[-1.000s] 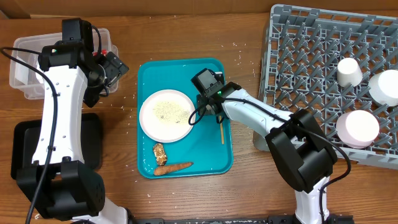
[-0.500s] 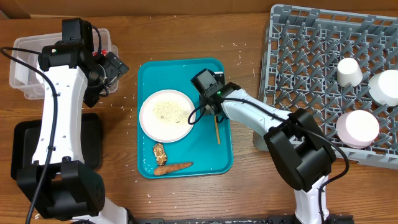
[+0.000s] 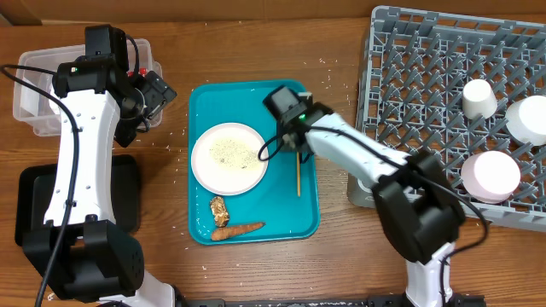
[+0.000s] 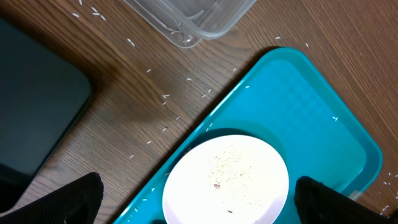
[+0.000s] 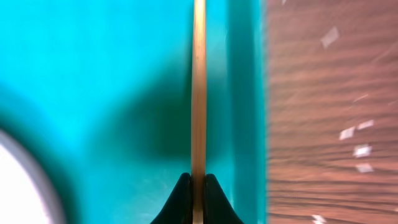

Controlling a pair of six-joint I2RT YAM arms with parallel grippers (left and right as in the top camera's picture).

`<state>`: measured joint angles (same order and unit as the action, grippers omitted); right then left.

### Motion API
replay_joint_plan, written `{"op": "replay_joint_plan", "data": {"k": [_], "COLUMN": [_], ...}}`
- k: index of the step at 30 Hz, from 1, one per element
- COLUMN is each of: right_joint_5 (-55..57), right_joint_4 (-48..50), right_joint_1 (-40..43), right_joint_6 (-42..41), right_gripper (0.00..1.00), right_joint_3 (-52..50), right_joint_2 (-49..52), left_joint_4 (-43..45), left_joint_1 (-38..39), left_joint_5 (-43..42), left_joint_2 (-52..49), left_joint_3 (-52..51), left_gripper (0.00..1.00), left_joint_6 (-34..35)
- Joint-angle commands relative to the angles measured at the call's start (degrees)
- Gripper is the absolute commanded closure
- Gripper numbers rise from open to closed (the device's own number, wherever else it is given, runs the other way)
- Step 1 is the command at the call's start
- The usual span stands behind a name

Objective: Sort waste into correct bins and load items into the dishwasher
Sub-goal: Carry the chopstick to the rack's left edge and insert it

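Observation:
A thin wooden stick lies lengthwise over the right side of the teal tray. My right gripper is shut on its far end, and in the right wrist view the stick runs straight out from between the closed fingertips of that gripper. A white plate with crumbs sits on the tray's left half. Below it lie a carrot piece and a brown food scrap. My left gripper hangs open beyond the tray's left edge, and in its own wrist view this gripper frames the plate.
A grey dish rack at the right holds a white cup, another cup and a pink bowl. A clear plastic container stands at the far left, with a black bin in front of it. Rice grains dot the wood.
My right gripper has closed on the stick. Its arm has shifted slightly toward the tray's far edge, and the stick has swung a little left. The left arm has not moved.

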<state>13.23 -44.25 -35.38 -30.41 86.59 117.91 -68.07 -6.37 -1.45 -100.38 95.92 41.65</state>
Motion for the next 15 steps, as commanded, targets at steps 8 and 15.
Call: {"op": "replay_joint_plan", "data": {"k": [8, 15], "right_joint_5": [0.7, -11.9], "right_joint_4": [0.7, 3.5], "right_joint_1": [16.2, 27.3], "right_joint_6": [3.9, 15.2], "right_gripper": [0.96, 0.96], "right_joint_3": [5.6, 5.2], "right_joint_2": [-22.4, -22.4], "left_joint_4": [0.0, 0.0], "left_joint_1": [0.4, 0.4], "left_joint_5": [0.4, 0.4], "left_joint_2": [1.0, 1.0], "left_joint_3": [-0.2, -0.2], "left_gripper": [0.0, 0.0], "left_joint_6": [0.4, 0.4]}}
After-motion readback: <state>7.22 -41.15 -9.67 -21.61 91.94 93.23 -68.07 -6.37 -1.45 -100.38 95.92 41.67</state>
